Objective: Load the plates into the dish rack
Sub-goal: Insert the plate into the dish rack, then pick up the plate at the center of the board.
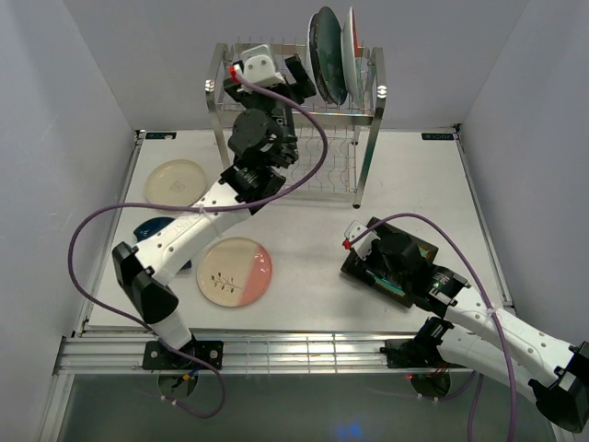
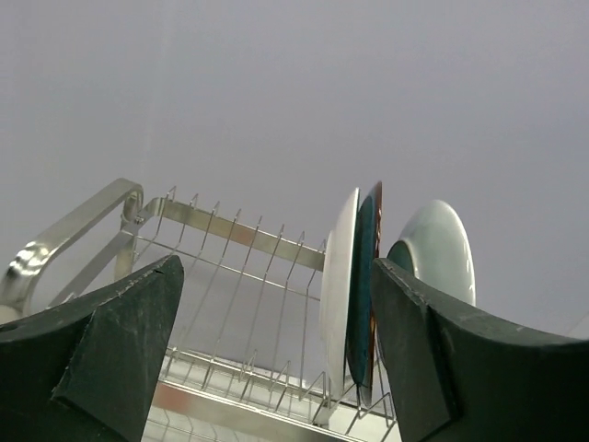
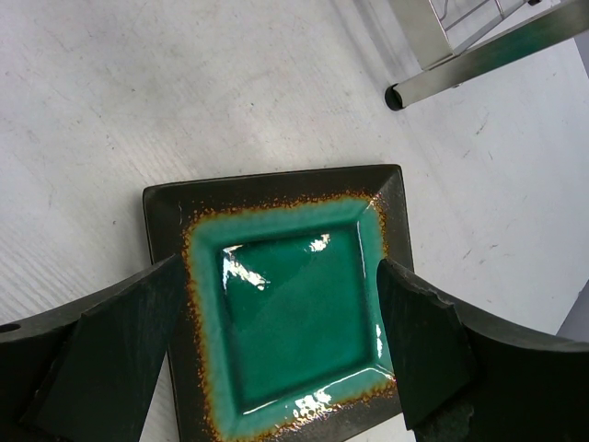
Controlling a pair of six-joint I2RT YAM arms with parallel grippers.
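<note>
The dish rack (image 1: 366, 120) stands at the back of the table. Plates stand upright at the right end of its top tier: a dark teal one (image 1: 327, 55) and a white one (image 1: 351, 39). The left wrist view shows a white plate (image 2: 338, 285), a teal-and-red plate (image 2: 366, 276) and a pale one (image 2: 440, 247). My left gripper (image 2: 276, 341) is open and empty, just left of them over the top tier (image 1: 302, 78). My right gripper (image 3: 281, 341) is open, with its fingers above the square green plate (image 3: 290, 304), which lies flat on the table (image 1: 394, 288).
On the left of the table lie a cream plate (image 1: 177, 181), a pink-and-cream plate (image 1: 235, 271) and a dark blue plate (image 1: 152, 228), the last partly under my left arm. A rack leg (image 3: 460, 64) stands just beyond the square plate. Grey walls enclose the table.
</note>
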